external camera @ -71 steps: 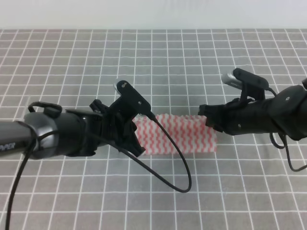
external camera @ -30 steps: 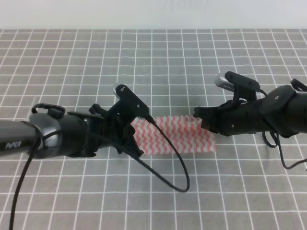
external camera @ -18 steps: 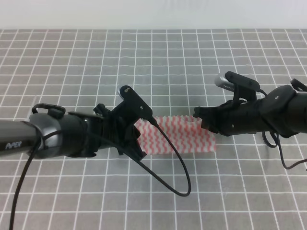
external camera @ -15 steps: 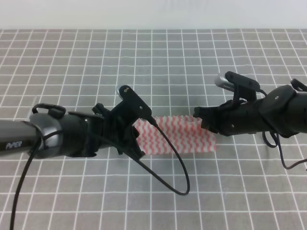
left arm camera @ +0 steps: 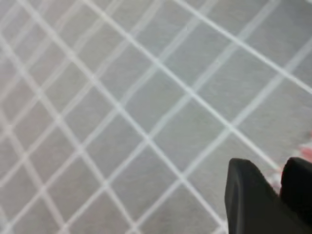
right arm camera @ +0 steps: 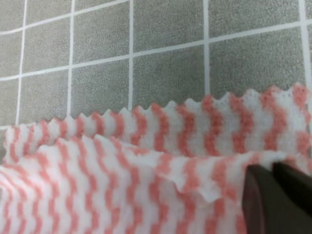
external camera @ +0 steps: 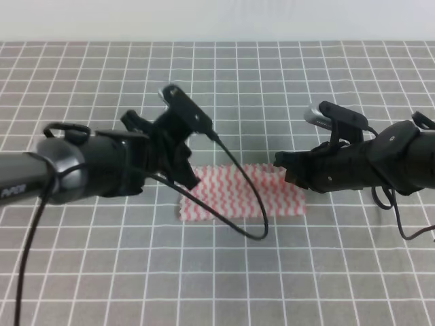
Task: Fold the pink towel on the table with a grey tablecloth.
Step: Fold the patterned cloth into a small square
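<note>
The pink towel (external camera: 238, 195) lies as a folded strip on the table with a grey tablecloth (external camera: 217, 81). My right gripper (external camera: 281, 164) is at the strip's far right corner. In the right wrist view it (right arm camera: 271, 169) is shut on the towel's (right arm camera: 146, 161) lifted upper layer, whose zigzag edge curls above the lower layer. My left gripper (external camera: 189, 178) hangs above the strip's left end and is apart from it. In the left wrist view its fingers (left arm camera: 249, 195) are shut together and empty over the grey cloth (left arm camera: 122, 122), with a sliver of the pink towel (left arm camera: 307, 147) at the right edge.
The left arm's black cable (external camera: 245, 210) loops down across the towel's middle. The gridded cloth runs to a pale wall (external camera: 217, 20) at the far edge. No other objects are in view.
My left gripper has let go of the towel's left end and risen up and back, uncovering that end. The right gripper has stayed shut on the right corner.
</note>
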Robot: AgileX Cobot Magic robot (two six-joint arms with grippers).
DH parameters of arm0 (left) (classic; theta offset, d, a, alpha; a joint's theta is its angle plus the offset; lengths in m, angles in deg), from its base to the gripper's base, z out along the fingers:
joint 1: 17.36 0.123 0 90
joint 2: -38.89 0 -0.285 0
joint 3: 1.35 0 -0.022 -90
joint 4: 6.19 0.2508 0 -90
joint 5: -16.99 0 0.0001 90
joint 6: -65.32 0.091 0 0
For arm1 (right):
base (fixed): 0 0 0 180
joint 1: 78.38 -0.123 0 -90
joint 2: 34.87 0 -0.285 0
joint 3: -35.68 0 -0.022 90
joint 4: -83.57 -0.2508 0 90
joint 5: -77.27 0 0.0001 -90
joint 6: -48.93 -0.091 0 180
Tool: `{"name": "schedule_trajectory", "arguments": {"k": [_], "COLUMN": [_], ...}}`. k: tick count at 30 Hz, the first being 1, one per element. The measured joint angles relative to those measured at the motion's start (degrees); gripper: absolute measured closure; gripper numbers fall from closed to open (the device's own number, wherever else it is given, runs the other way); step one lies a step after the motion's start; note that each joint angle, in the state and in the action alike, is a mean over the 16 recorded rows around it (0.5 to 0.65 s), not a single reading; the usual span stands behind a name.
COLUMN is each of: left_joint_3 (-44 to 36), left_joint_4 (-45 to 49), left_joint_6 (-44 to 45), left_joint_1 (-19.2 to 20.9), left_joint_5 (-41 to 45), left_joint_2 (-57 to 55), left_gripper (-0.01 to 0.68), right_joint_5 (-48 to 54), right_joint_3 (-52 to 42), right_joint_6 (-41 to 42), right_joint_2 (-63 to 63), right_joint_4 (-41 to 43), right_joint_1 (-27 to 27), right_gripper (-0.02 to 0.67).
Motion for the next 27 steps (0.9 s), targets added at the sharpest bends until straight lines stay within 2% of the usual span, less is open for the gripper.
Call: {"name": "schedule_trajectory", "arguments": {"k": [6, 14, 20, 27], "left_joint_3": [0.0, -2.42, -4.01, -4.22], "left_joint_4": [-0.08, -0.38, 0.15, 0.8], "left_joint_6": [-4.97, -10.42, -10.3, -9.4], "left_joint_1": [0.01, 0.02, 0.03, 0.02], "left_joint_5": [1.57, 11.28, 16.96, 17.64], "left_joint_2": [1.83, 1.35, -1.63, -4.77], "left_gripper": [0.566, 0.642, 0.673, 0.673], "right_joint_5": [0.01, 0.0, 0.02, -1.43], "right_joint_3": [-0.01, -0.01, -0.01, -0.01], "right_joint_6": [0.0, 0.0, 0.0, 0.0], "right_joint_2": [0.05, 0.1, 0.05, 0.1], "right_joint_4": [0.0, 0.0, 0.0, 0.0], "right_joint_1": [0.0, 0.0, 0.0, 0.0], "right_gripper": [0.661, 0.661, 0.647, 0.547]}}
